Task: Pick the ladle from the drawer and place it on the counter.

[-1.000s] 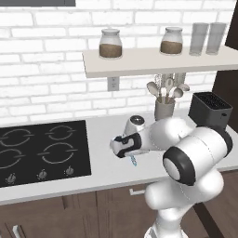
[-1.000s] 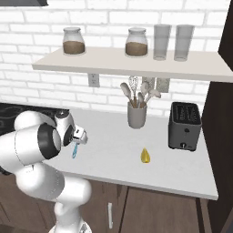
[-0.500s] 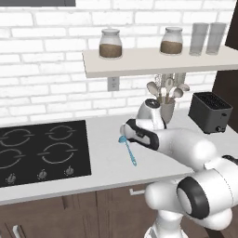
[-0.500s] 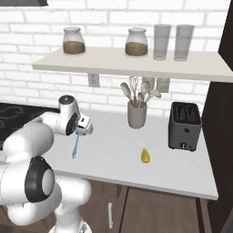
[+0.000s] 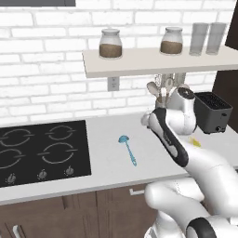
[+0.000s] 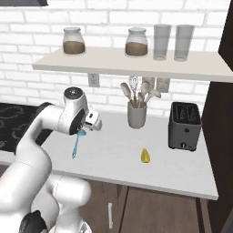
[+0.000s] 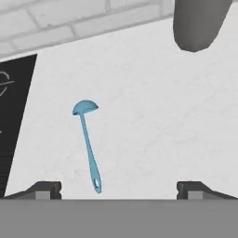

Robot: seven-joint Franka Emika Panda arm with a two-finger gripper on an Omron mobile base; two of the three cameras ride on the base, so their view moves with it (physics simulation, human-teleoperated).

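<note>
The ladle [image 5: 127, 148] lay flat on the counter [image 5: 107, 162], its round bowl toward the brick wall and its thin handle running toward the front edge, between the black cooktop [image 5: 37, 151] and the arm. In the hand view the whole ladle [image 7: 88, 142] was seen from above, free of contact, with the gripper [image 7: 119, 188] above it; its two dark fingertips [image 7: 44, 188] stood wide apart at the lower corners, nothing between them. That view also showed the cooktop's edge [image 7: 14, 116] at left and the base of the grey utensil holder [image 7: 200, 23] at upper right.

The right base view showed the ladle [image 6: 77, 144] partly behind the hand, only the handle and a trace of the bowl visible. It showed in full what the left base view left partly hidden behind the arm: the utensil holder [image 6: 136, 114] with its pale spoons and whisk, a small yellow object [image 6: 145, 155] on the counter, and the dark toaster [image 6: 184, 126].

The left base view alone gave the cooktop's four burners. Both base views showed the wall shelf [image 5: 158, 60] carrying two jars [image 5: 110, 44] and two glasses [image 5: 207, 38].
</note>
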